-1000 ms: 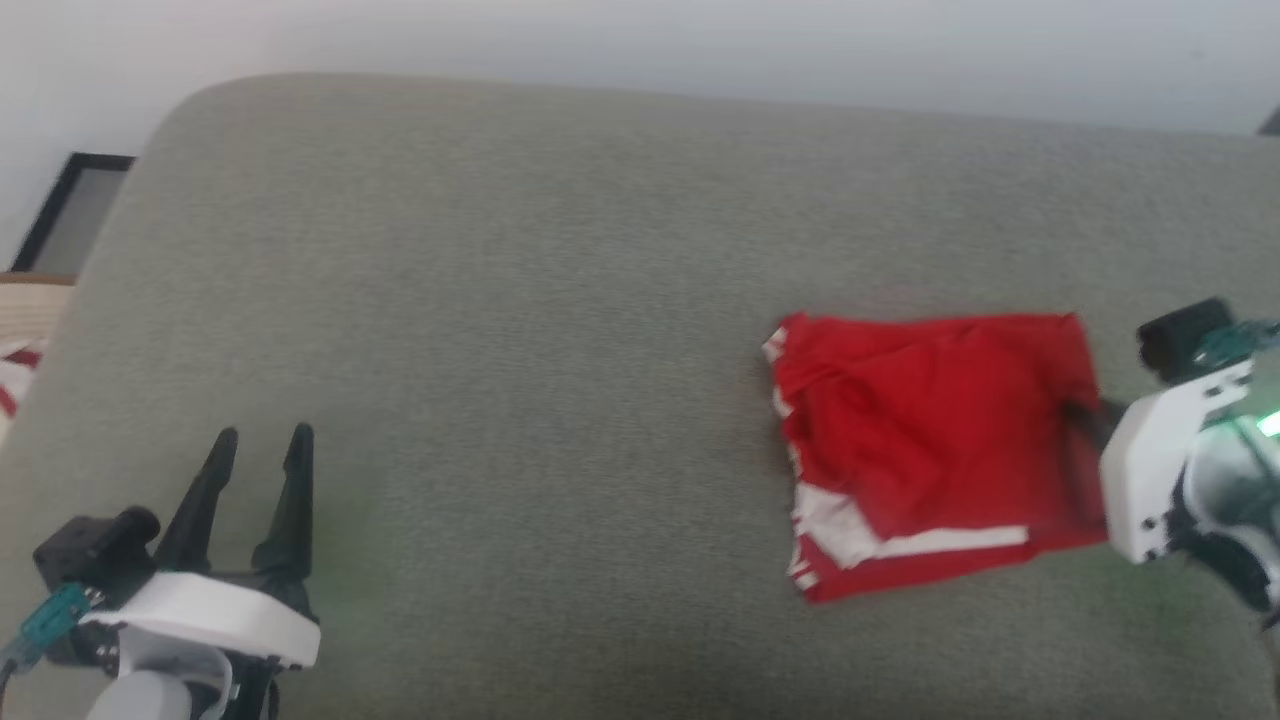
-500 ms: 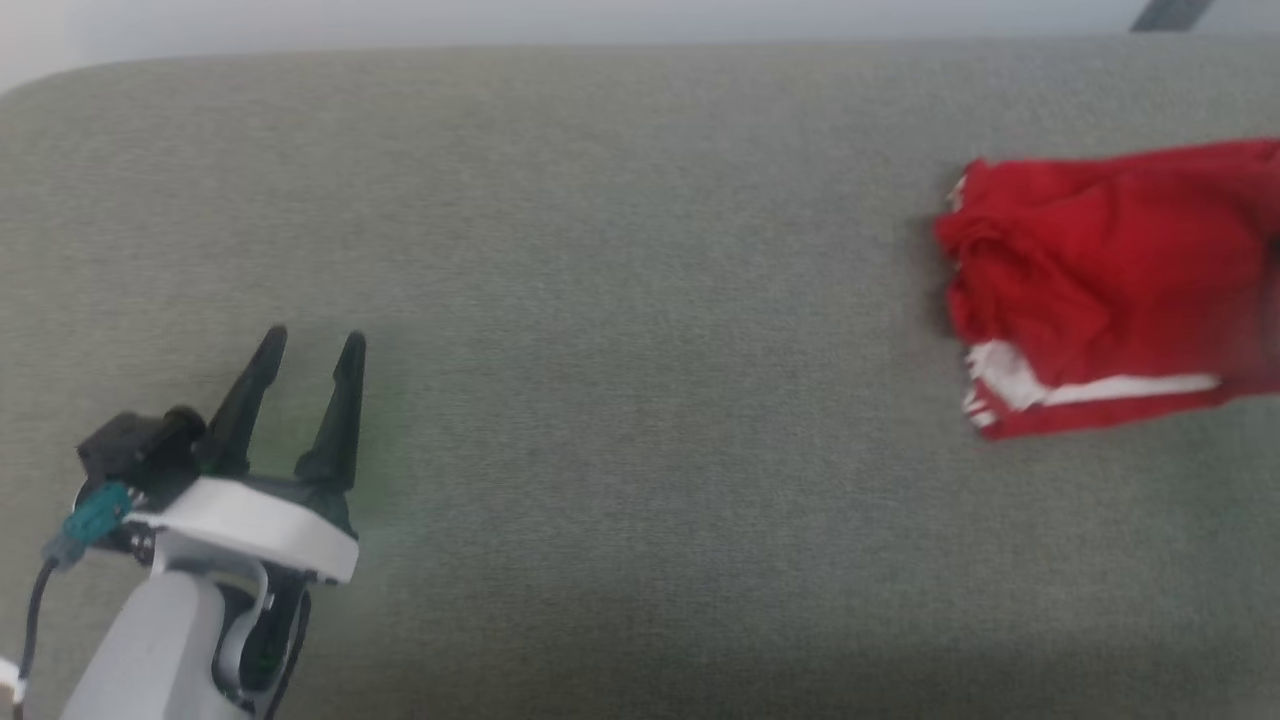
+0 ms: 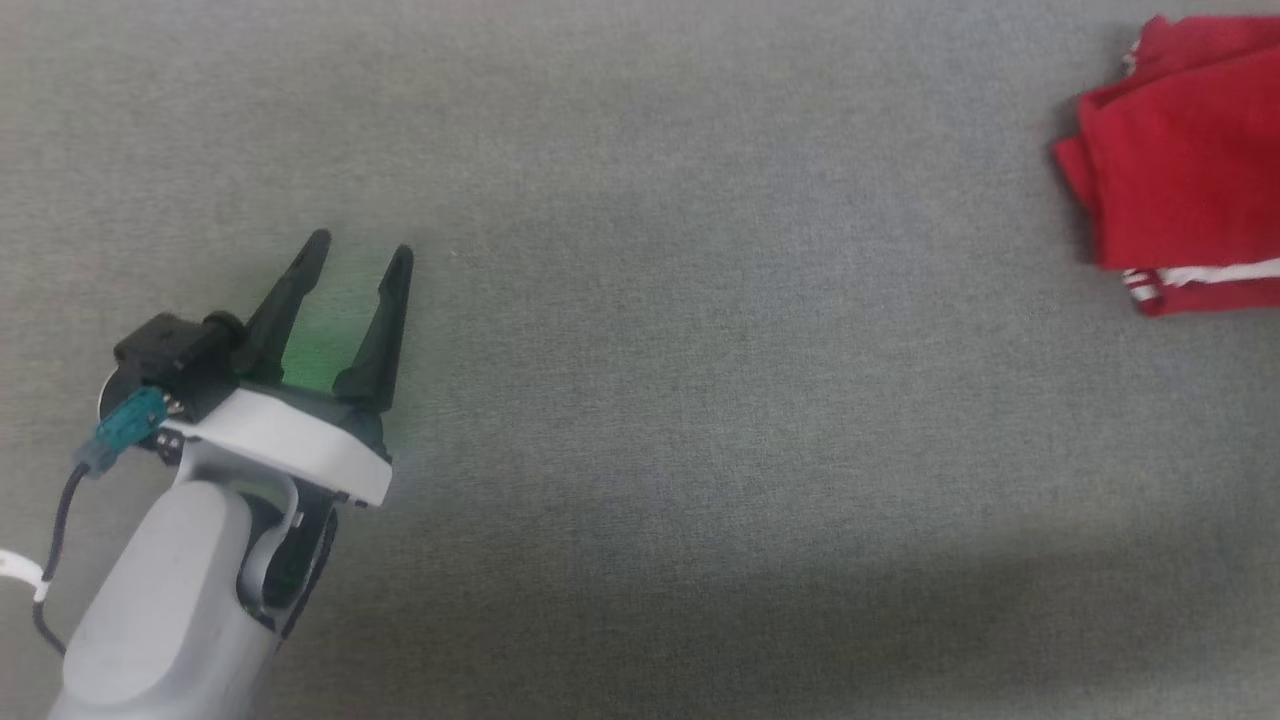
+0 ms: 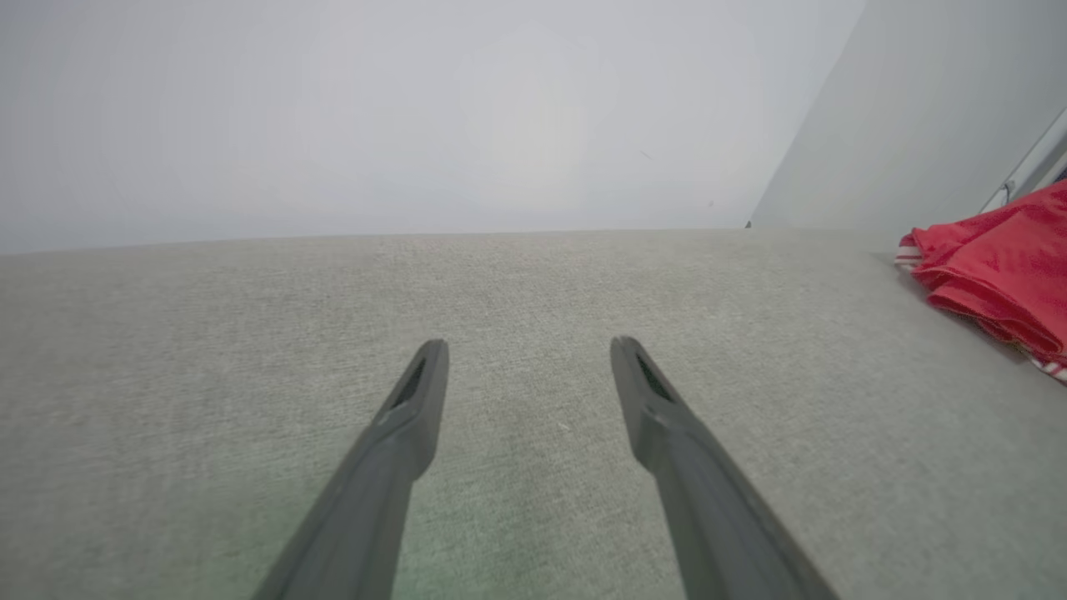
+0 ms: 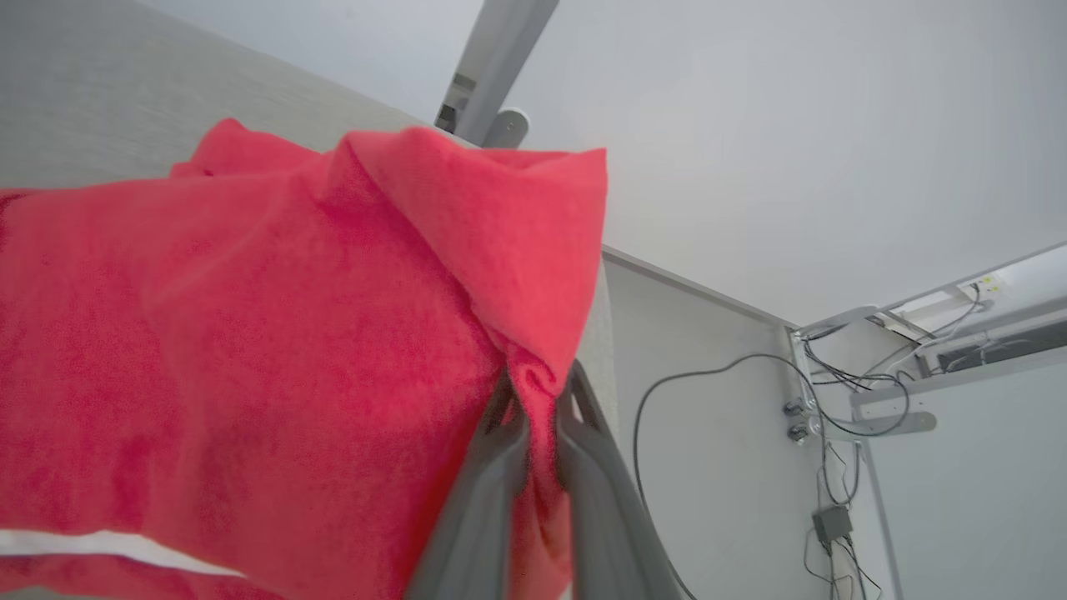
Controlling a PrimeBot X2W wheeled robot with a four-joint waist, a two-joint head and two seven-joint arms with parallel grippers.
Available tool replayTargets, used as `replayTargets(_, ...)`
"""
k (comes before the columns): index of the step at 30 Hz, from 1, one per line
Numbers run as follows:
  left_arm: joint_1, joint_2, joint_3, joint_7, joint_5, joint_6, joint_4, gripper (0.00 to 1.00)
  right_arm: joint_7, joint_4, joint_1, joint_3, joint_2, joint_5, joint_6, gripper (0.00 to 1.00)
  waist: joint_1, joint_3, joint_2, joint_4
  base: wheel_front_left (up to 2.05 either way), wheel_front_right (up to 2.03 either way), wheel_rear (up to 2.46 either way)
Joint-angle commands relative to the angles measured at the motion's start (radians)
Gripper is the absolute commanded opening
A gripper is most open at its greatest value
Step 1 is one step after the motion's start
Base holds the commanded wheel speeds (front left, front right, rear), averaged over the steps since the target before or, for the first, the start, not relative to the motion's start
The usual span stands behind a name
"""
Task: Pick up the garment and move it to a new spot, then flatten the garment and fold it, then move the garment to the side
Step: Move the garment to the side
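Furthest left of the garment, and well apart from it, we see the left gripper over the grey fabric surface. Its 2 dark fingers are spread, and the gap between them holds nothing. The tips do not touch the fabric. A faint green glow tints the surface in that gap, and a teal connector sits on the wrist, on the side away from the garment.

In the left wrist view the same 2 fingers point across bare fabric toward a pale wall, with the garment off to their right at the frame's edge.

The garment lies bunched at the upper right of the head view, cut by the frame. It is red cloth in loose folds, with a white stripe near its lower edge and a bit of red-and-white striped trim at its lower left corner.

In the right wrist view the right gripper is at the garment's right edge. Its 2 fingers are pressed together on a puckered fold of the red cloth, pinching it. Right of the garment there, dark cables run along a pale panel.
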Motion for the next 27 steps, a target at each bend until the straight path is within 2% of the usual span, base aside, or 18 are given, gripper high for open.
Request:
replayTargets(1, -0.024, 0.004, -0.007, -0.001, 0.006, -0.004, 0.004, 1.0, -0.018, 0.021, -0.031, -0.003, -0.014, -0.026, -0.002, 0.0, 0.0, 0.022, 0.0, -0.014, 0.0, 0.0, 0.0)
replayTargets(7, -0.075, 0.009, -0.037, 0.001, 0.006, -0.006, 0.011, 1.0, -0.062, 0.106, -0.095, -0.014, -0.04, -0.126, -0.002, 0.0, 0.0, 0.067, 0.0, -0.023, 0.0, 0.0, 0.0)
replayTargets(13, -0.116, 0.009, -0.068, -0.003, 0.0, -0.006, 0.022, 1.0, -0.09, 0.2, -0.141, -0.042, -0.022, -0.199, -0.002, 0.0, 0.0, 0.105, 0.0, -0.012, 0.0, 0.0, 0.0)
replayTargets(27, -0.163, 0.023, -0.102, -0.013, -0.025, -0.006, 0.049, 1.0, -0.148, 0.407, -0.204, -0.114, 0.098, -0.36, -0.002, 0.0, 0.0, 0.143, 0.0, 0.011, 0.0, 0.0, 0.0)
